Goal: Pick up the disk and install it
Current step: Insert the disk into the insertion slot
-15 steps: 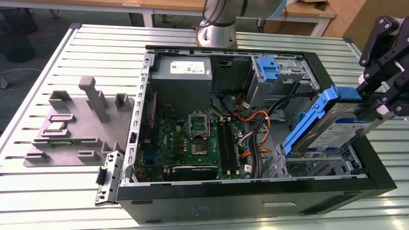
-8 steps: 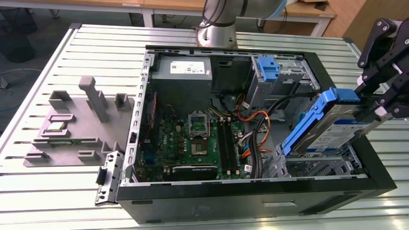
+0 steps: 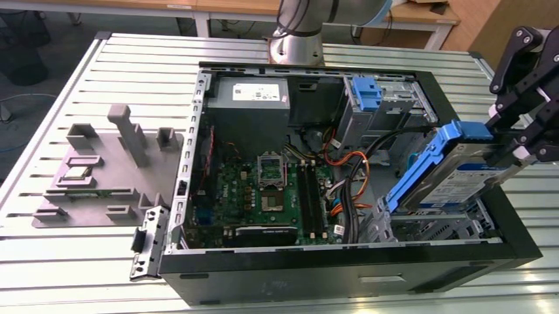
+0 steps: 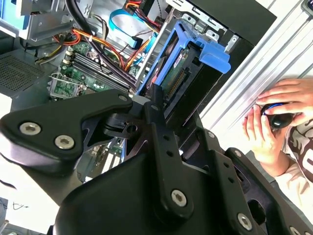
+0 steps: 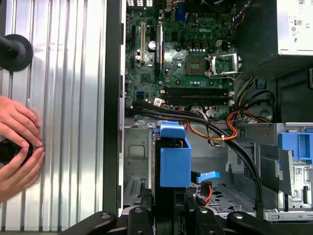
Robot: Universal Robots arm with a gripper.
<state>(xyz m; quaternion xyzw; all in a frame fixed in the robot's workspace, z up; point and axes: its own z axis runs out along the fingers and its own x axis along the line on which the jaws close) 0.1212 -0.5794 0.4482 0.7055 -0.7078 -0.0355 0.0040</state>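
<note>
**A:** Since the case [image 3: 349, 278] lies open, where is the disk?

**B:** At the exterior view's right, the disk [image 3: 454, 173] hangs tilted over the near drive cage [image 3: 428, 229], with its blue rail uppermost.

**A:** And the gripper?

**B:** The gripper [image 3: 504, 145] is clamped on the disk's upper end.

**A:** Farther back?

**B:** The motherboard [image 3: 271, 190] lies mid-case. The grey power supply [image 3: 249, 98] and a bare blue bracket [image 3: 367, 91] sit at the far wall. In the first wrist view, a person's hands [image 5: 19, 142] are at the table [image 3: 88, 275].
</note>
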